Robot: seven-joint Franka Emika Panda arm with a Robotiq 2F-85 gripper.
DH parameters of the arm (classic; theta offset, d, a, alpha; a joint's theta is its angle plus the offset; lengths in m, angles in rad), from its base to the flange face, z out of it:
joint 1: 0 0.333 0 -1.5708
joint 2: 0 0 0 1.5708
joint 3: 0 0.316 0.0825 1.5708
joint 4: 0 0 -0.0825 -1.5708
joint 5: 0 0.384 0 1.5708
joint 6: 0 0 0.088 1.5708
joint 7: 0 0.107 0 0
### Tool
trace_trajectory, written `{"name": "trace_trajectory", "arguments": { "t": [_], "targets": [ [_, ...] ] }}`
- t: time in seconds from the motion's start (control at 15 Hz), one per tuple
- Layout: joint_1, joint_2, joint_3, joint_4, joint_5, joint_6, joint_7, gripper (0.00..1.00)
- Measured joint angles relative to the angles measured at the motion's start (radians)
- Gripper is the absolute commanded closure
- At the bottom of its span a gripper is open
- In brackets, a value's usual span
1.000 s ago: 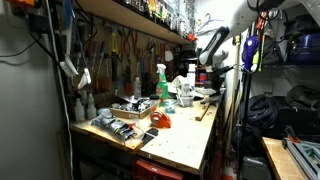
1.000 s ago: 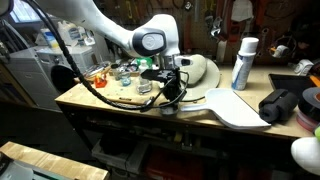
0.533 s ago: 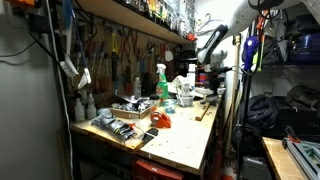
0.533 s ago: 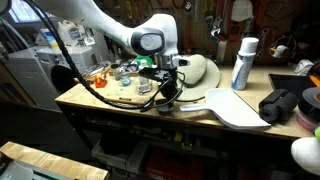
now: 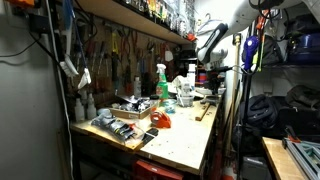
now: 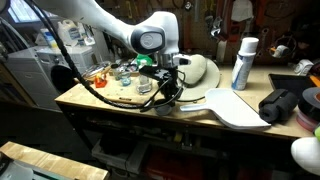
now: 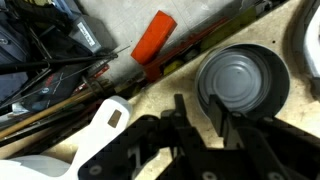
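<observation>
My gripper [image 7: 200, 112] hangs just above the workbench, its two black fingers a narrow gap apart with only bare bench top between them. A round grey can with a dark rim [image 7: 243, 85] stands right beside one finger, which overlaps its edge. In both exterior views the gripper [image 6: 165, 90] [image 5: 206, 76] points down at the bench among clutter. An orange-red handled tool [image 7: 153, 38] lies further off among cables. A white handle-shaped part [image 7: 106, 116] lies on the other side of the fingers.
A large white dustpan [image 6: 238, 106] and a white hat-like shape [image 6: 200, 70] lie next to the arm. A spray can [image 6: 242, 62] and a black bag [image 6: 284, 104] are beyond. A green spray bottle [image 5: 161, 82], trays of parts [image 5: 120, 126] and hanging tools crowd the bench.
</observation>
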Motion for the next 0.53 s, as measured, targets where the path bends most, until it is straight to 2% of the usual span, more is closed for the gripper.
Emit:
{"name": "trace_trajectory", "arguments": {
  "t": [0.2, 0.33, 0.53],
  "targets": [
    [-0.015, -0.034, 0.002, 0.002, 0.039, -0.032, -0.051, 0.13],
    [-0.040, -0.077, 0.006, 0.002, 0.061, -0.082, -0.162, 0.01],
    [-0.099, -0.156, 0.007, 0.002, 0.085, -0.165, -0.385, 0.01]
  ]
}}
